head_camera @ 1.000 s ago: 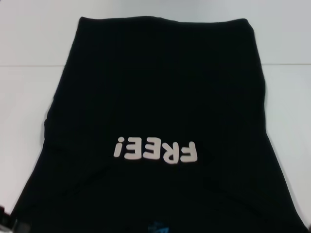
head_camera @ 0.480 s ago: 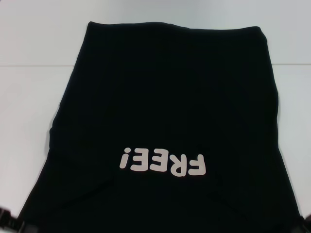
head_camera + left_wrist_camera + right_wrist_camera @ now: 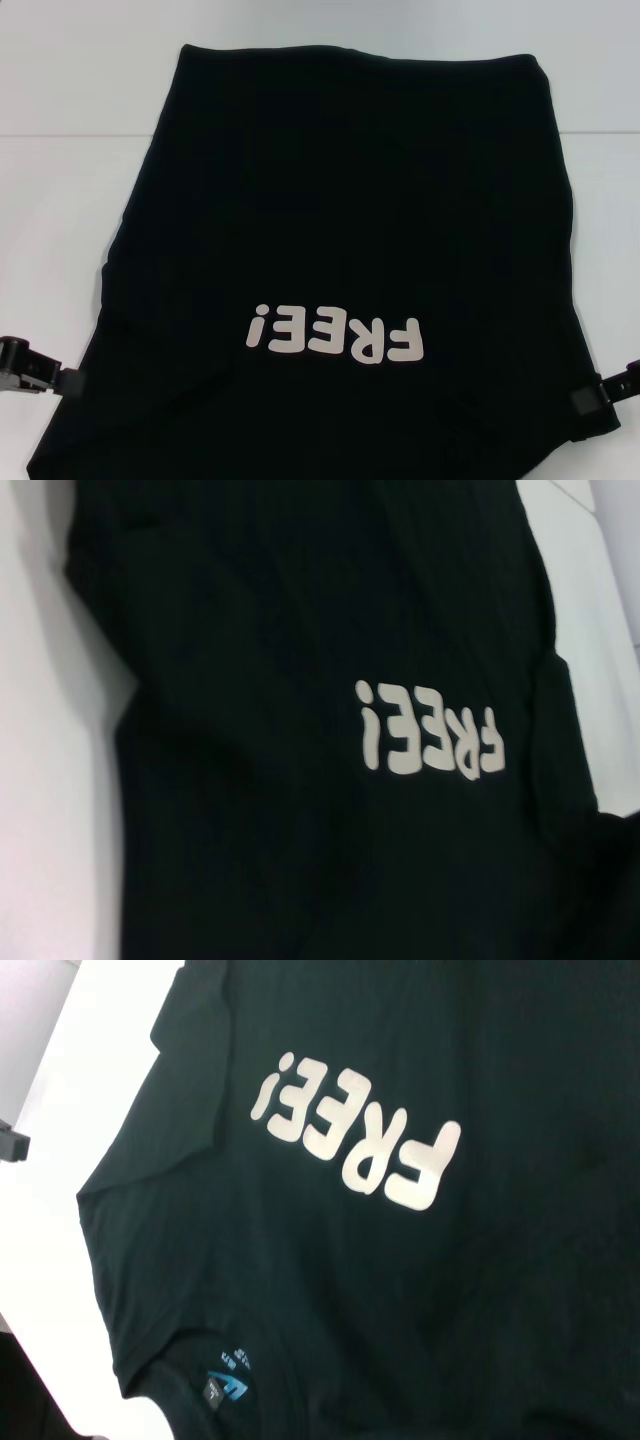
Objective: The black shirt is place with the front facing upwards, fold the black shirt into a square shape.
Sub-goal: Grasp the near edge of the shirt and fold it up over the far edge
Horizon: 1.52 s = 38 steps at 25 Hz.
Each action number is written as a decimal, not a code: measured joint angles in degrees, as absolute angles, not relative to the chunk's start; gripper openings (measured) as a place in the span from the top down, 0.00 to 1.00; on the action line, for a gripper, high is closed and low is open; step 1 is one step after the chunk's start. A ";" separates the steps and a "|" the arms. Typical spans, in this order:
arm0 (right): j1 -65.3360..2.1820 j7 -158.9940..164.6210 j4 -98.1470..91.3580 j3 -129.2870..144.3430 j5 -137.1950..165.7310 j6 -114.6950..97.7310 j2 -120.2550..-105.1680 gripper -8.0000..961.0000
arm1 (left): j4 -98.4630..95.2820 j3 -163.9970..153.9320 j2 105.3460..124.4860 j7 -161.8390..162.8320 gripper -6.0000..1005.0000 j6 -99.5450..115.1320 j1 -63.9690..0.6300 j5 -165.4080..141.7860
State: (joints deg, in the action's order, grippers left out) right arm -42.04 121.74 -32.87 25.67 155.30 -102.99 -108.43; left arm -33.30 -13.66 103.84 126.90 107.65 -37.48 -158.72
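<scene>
The black shirt (image 3: pixel 350 200) lies flat and front up on the white table (image 3: pixel 60 200), its hem at the far end. Its pale "FREE!" lettering (image 3: pixel 338 335) reads upside down from my side. My left gripper (image 3: pixel 35 370) is raised at the shirt's near left edge, by the sleeve. At the near right edge my right gripper (image 3: pixel 600 393) overlaps the cloth. The left wrist view shows the shirt (image 3: pixel 300 780) and the lettering (image 3: pixel 430 740). The right wrist view shows the shirt (image 3: pixel 400 1310), its lettering (image 3: pixel 355 1140) and the blue neck label (image 3: pixel 228 1385).
Bare white table surrounds the shirt on the left, right and far sides. A thin seam line (image 3: pixel 70 133) crosses the tabletop at the back. A dark piece of my left gripper (image 3: pixel 12 1145) shows at the edge of the right wrist view.
Both grippers have come up into the head view at the shirt's near left and right edges. The shirt sits slightly further right in the picture than a second ago.
</scene>
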 joint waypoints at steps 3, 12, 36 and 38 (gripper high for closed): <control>-42.05 121.39 -31.94 26.14 155.38 -102.54 -108.70 0.91 | -33.95 -13.75 103.80 128.84 0.95 107.50 -37.19 -158.88; -42.30 121.27 -31.87 27.36 155.29 -102.48 -109.03 0.91 | -35.58 -20.27 104.29 137.17 0.91 108.53 -34.32 -161.98; -42.01 121.14 -31.90 27.25 155.53 -102.30 -109.07 0.91 | -35.46 -18.01 105.23 139.32 0.15 100.92 -31.95 -162.01; -42.01 121.14 -31.90 27.29 155.55 -102.30 -109.10 0.91 | -35.42 -18.00 105.27 139.28 0.14 100.85 -32.03 -162.02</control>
